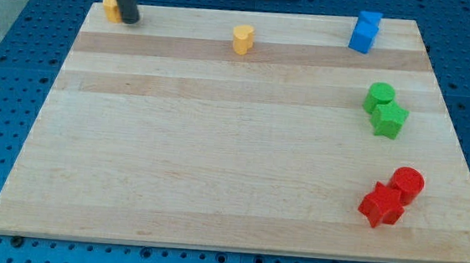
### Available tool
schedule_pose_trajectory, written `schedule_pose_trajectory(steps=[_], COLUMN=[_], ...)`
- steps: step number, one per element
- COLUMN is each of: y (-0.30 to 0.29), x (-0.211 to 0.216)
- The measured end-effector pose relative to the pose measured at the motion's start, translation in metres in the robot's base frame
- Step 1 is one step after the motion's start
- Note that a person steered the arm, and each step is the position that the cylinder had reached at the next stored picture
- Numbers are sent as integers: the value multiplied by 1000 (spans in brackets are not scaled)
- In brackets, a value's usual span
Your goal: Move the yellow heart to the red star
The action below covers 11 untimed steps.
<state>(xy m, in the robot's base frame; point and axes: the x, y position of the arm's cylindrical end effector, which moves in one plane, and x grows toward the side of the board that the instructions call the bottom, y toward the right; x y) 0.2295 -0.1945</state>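
The yellow heart (242,40) sits near the view's top, a little left of centre. The red star (381,205) lies at the lower right, touching a red cylinder (407,184) just up and to its right. My tip (130,19) is at the top left corner of the board, right beside a second yellow block (110,7) that it partly hides. The tip is far to the left of the yellow heart.
Two blue blocks (365,31) sit together at the top right. A green cylinder (380,97) and a green star (390,119) touch at the right edge. The wooden board (217,147) lies on a blue pegboard table.
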Motion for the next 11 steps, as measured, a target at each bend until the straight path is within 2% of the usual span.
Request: schedule_pose_trajectory(steps=[1,2,3,7,9,11], y=[83,101,156,207,211,211], x=[0,0,19,37,90,165])
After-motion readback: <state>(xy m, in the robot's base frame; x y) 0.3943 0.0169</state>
